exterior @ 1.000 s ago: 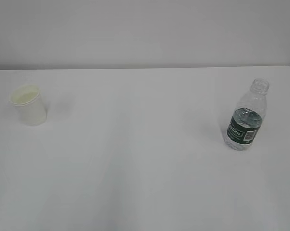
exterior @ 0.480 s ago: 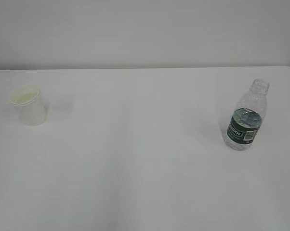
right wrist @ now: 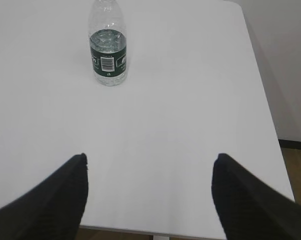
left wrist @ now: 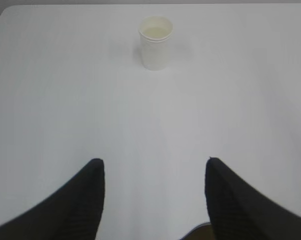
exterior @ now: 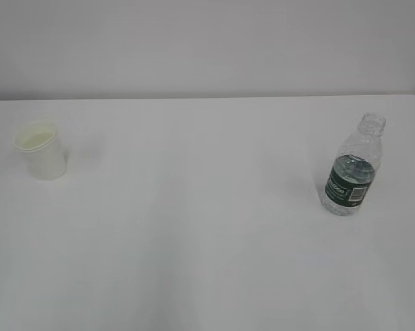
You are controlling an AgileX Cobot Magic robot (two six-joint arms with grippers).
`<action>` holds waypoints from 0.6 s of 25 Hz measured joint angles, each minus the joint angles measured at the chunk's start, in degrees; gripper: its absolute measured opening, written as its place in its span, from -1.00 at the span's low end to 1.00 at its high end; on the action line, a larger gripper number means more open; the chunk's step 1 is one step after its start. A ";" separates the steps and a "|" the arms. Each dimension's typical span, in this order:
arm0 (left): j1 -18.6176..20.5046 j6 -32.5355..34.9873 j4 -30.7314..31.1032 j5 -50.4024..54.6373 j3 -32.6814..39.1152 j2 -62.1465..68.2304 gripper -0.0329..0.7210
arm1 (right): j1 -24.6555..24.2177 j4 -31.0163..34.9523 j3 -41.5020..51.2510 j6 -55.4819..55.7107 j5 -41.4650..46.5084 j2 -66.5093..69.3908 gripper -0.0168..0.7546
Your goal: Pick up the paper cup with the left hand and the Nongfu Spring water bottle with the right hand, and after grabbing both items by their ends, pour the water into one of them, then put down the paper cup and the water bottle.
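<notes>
Paper cup [exterior: 40, 158]: upright on the white table [exterior: 194, 241], far left in the exterior view; nothing touches it.
Nongfu Spring water bottle [exterior: 353, 169]: upright, uncapped, far right, well apart from the cup.
Water [right wrist: 108, 41]: level near the top of the green label.
Left pincer [left wrist: 153, 172]: jaws spread wide, empty, well short of the cup [left wrist: 155, 42].
Right pincer [right wrist: 149, 170]: jaws spread wide, empty, well short of the bottle [right wrist: 107, 45].

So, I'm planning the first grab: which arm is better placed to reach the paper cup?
Left. The paper cup stands upright ahead of the open left gripper, on its midline. The right gripper faces the water bottle at the table's other side.
</notes>
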 joint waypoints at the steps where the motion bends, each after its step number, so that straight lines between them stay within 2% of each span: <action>1: 0.00 0.00 0.00 0.00 0.00 0.00 0.29 | -0.46 0.00 0.00 0.00 0.00 0.00 0.56; 15: 0.10 0.00 -0.15 0.00 0.00 0.00 0.29 | -0.81 0.23 0.00 0.00 0.10 0.00 0.56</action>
